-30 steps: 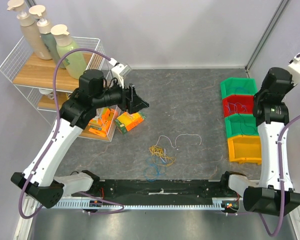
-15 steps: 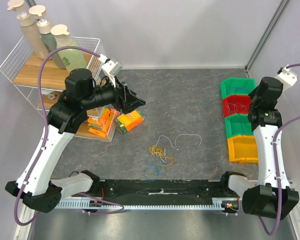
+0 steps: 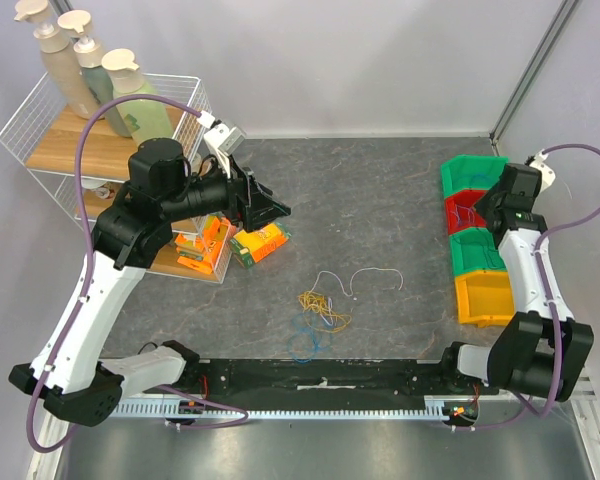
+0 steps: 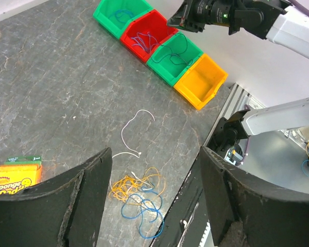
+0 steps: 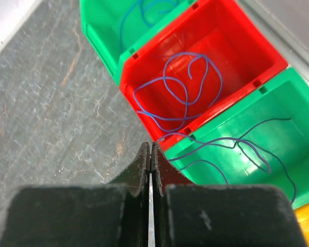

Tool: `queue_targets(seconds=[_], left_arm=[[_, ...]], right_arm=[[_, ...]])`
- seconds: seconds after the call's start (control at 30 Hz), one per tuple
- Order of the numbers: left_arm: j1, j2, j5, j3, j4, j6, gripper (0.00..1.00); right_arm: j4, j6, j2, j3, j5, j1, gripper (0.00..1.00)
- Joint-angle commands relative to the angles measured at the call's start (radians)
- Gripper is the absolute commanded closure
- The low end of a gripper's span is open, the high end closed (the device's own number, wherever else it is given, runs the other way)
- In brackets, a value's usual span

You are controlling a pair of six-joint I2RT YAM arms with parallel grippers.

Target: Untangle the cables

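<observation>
The right arm has swung down over the red plastic bin at frame right, right jaws pressed together with nothing in them, so that looks like a pick-up coming. Left jaws hang spread at upper left, well apart from the thin tangled yellow and blue wires and the loose white wire on the table at centre.

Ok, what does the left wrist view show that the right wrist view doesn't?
Left wrist only: the loose white cable, yellow tangle and blue tangle on the table, the sponge pack, the open left gripper. Right wrist only: the shut right gripper up close. Both: the red bin and green bins with cables inside.
</observation>
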Motion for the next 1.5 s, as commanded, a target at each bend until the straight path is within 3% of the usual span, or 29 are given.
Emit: queue_targets(seconds=[0.0, 0.37, 0.8, 1.03, 1.4, 1.47], left_arm=[[-0.005, -0.012, -0.007, 0.046, -0.007, 0.047, 0.25], [-0.007, -0.016, -0.003, -0.003, -0.007, 0.046, 0.24], [-0.071, -0.023, -0.037, -0.063, -0.006, 0.11, 0.23], [-0.073, -0.036, -0.044, -0.083, -0.007, 0.115, 0.23], [-0.075, -0.038, -0.052, -0.082, -0.012, 0.121, 0.23], [-0.073, -0.035, -0.05, -0.083, -0.012, 0.118, 0.23]], right_arm=[[-0.016, 0.033, 0.005, -0.024, -0.066, -0.014, 1.0], [-0.203, -0.048, 0.057, 0.032, -0.152, -0.089, 1.0], [-0.345, -0.134, 0.116, 0.097, -0.109, -0.115, 1.0], [-0.324, -0.186, 0.178, 0.022, -0.1, -0.131, 1.0], [-0.109, -0.263, 0.345, -0.011, -0.069, -0.16, 1.0], [-0.112, -0.283, 0.35, 0.009, -0.055, -0.161, 0.92]])
